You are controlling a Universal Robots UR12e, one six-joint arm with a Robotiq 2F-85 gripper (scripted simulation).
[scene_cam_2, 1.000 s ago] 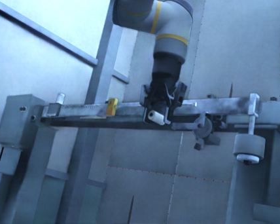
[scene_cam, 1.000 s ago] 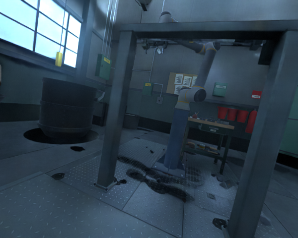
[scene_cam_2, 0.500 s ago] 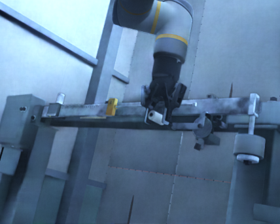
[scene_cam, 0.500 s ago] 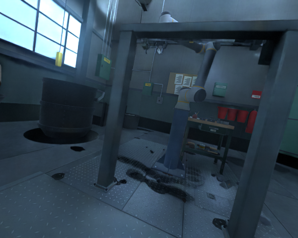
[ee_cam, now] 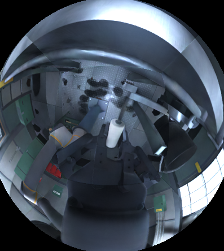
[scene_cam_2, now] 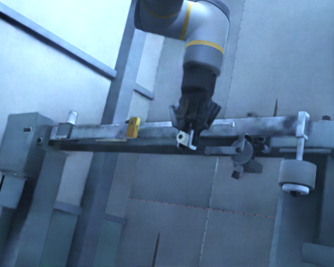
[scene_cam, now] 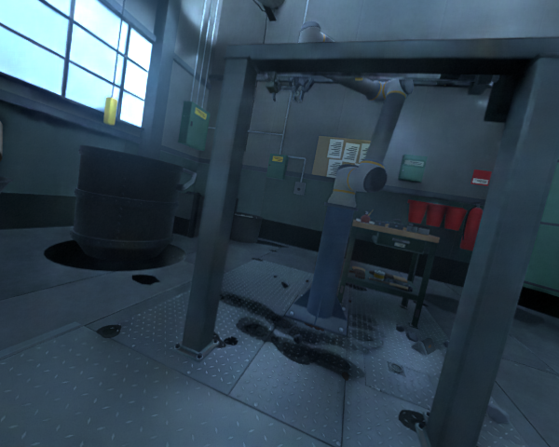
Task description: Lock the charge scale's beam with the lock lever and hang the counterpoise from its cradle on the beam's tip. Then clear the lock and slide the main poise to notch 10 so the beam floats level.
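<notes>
My gripper [scene_cam_2: 190, 130] reaches down onto the middle of the scale's long grey beam [scene_cam_2: 176, 130] and is closing around the white-handled lock lever [scene_cam_2: 185, 139], whose white grip [ee_cam: 115, 132] stands between my fingers in the wrist camera. The fingers are still moving in, and I cannot tell whether they hold the lever. The yellow main poise [scene_cam_2: 134, 127] sits on the beam to the left of my gripper. The grey, drum-shaped counterpoise [scene_cam_2: 297, 175] hangs on a rod by the right-hand post. The beam's left tip [scene_cam_2: 63, 129] ends near the left housing.
The heavy steel frame [scene_cam: 212, 202] carries the scale overhead, with its posts [scene_cam: 487, 269] around my pedestal [scene_cam: 325, 260]. A dark ladle [scene_cam: 126, 202] sits in a floor pit to the left, and a workbench [scene_cam: 395, 240] stands behind.
</notes>
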